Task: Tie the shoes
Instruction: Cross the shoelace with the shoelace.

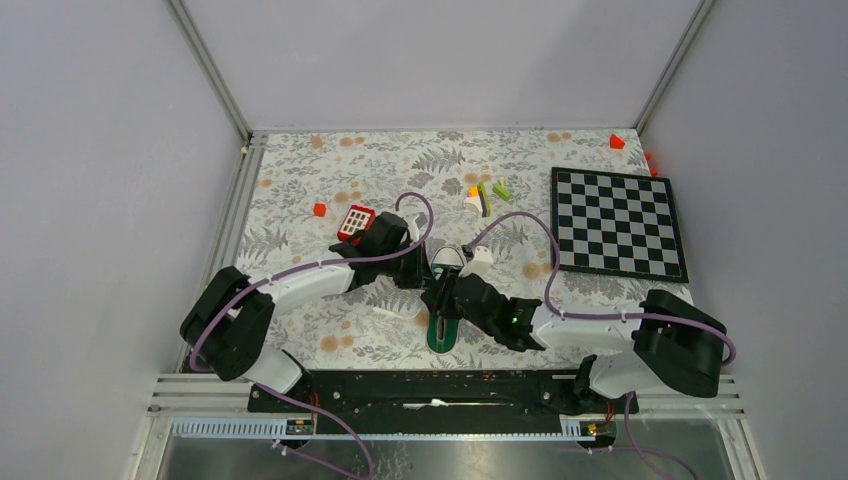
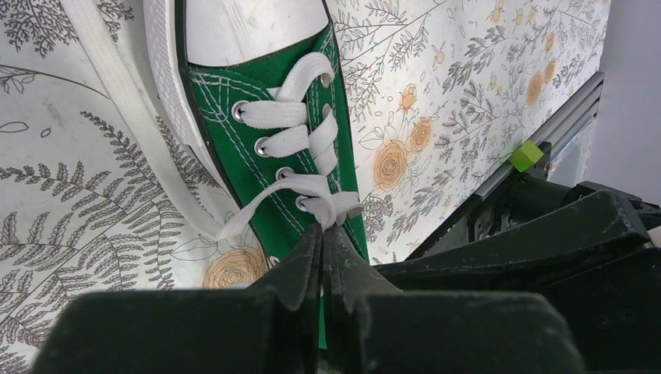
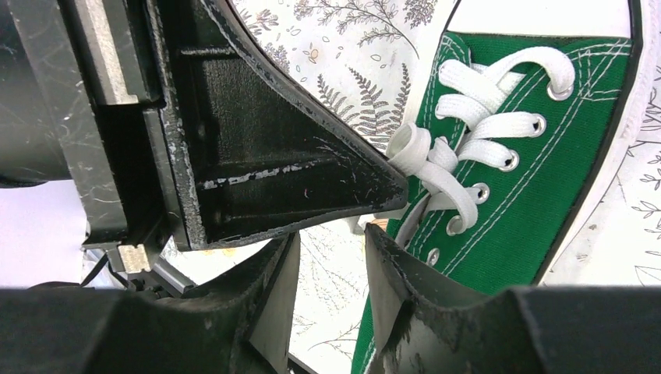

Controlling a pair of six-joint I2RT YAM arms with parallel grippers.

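Floral cloth (image 1: 300, 165) is seen covering the table. At the left of the top view, a small red block (image 1: 319, 209) and a red-and-white keypad block (image 1: 355, 220) are set near each other, not touching. The left gripper (image 2: 323, 230) is pressed fully shut, and a white lace (image 2: 261, 206) of the green sneaker (image 2: 222, 125) is pinched at its tips, over the lacing. The sneaker is laid at the table's middle, between the two arms, its white toe cap (image 2: 249, 27) pointed away from the bases. The right gripper (image 3: 331, 238) is partly spread just beside the sneaker's side; nothing is gripped, and cloth and a strip of the green sneaker are seen in the gap. Further right, a few coloured blocks (image 1: 485, 195) and a chessboard (image 1: 618, 222) are placed.
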